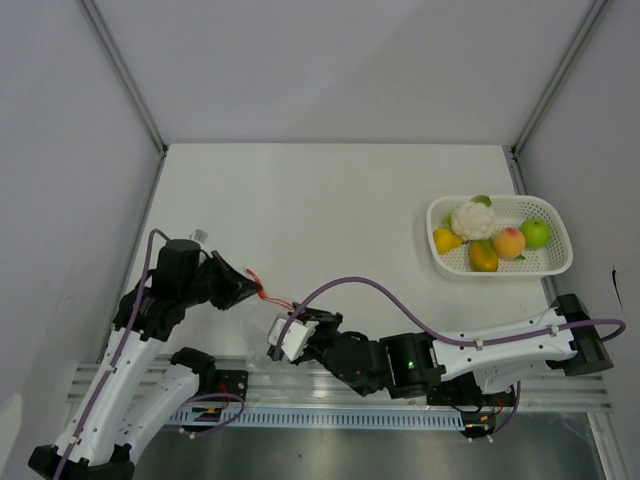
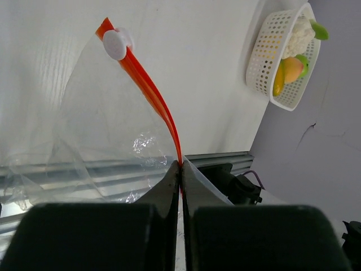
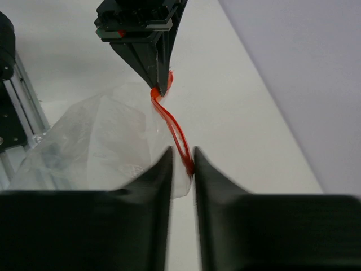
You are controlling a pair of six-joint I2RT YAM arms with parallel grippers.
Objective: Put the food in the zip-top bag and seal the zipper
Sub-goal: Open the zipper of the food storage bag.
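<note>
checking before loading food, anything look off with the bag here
The zipper snakes in a twisted S between the left fingers, shut partway along it, and the slightly parted right fingers, and the clear bag looks crumpled. Nothing is spilled: the food sits in the basket.

The zipper (image 3: 172, 121) is pinched partway along by the left gripper (image 3: 162, 89); its near end is seen between the right gripper's (image 3: 182, 150) barely parted jaws.

White bench (image 1: 330, 210), plain and matte. A white mesh basket (image 1: 540, 260) sits on it at the 3 o'clock edge, close to the side wall. A ribbed metal rail (image 1: 340, 416) runs along the 6 o'clock edge
</note>
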